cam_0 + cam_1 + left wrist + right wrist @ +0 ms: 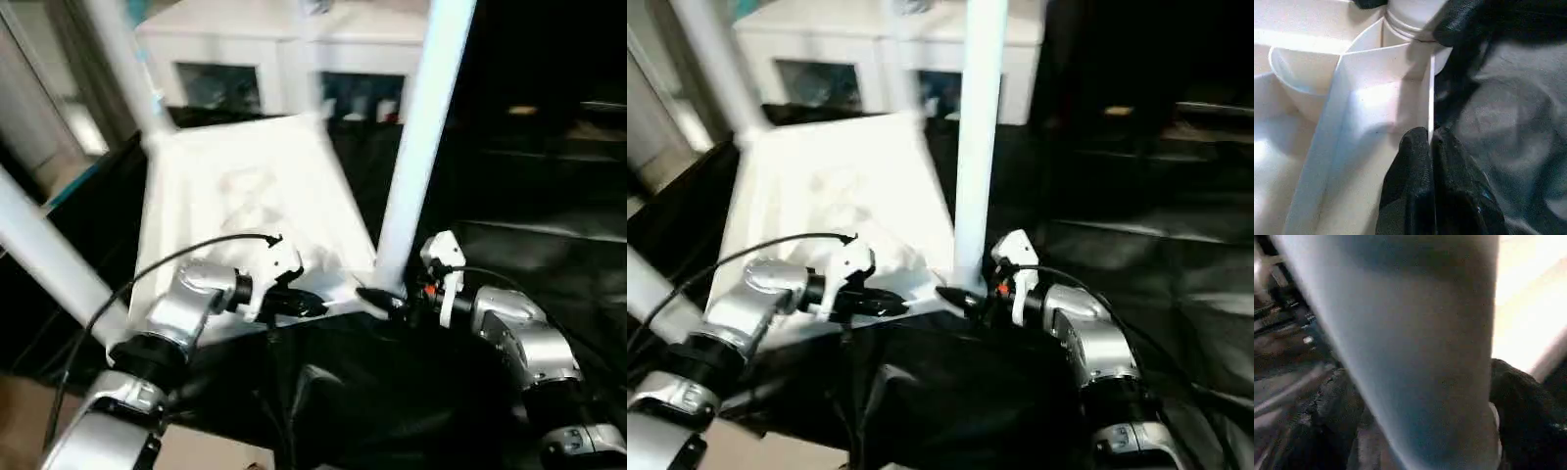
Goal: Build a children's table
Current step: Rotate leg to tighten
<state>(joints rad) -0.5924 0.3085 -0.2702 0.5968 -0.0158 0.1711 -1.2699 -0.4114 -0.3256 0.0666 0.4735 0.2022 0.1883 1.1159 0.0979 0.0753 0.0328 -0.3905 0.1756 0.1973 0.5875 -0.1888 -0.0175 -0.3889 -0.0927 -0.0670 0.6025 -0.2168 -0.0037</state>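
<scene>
Dark cloth [549,264] is spread over the work surface, and a white cabinet [284,59] with glass doors is seen at the back. On the cloth the table [245,196] is laid upside down, its ribbed underside turned up and tilted toward the camera. Four legs are seen rising from its corners: one leg [421,137] at the near right corner, a second at the far left [122,59], a third running off to the near left [49,255], and a fourth at the far right.

The left gripper [309,302] is held at the table's near edge. In the left wrist view its fingers [1420,186] are closed on a thin wall of the table's rim [1431,98], one finger on each side, just beside the corner socket [1410,29] where the leg is seated.

The right gripper [377,296] is placed at the base of the near right leg. In the right wrist view the leg [1415,342] is seen between the two black fingers [1520,401], which are closed around it.
</scene>
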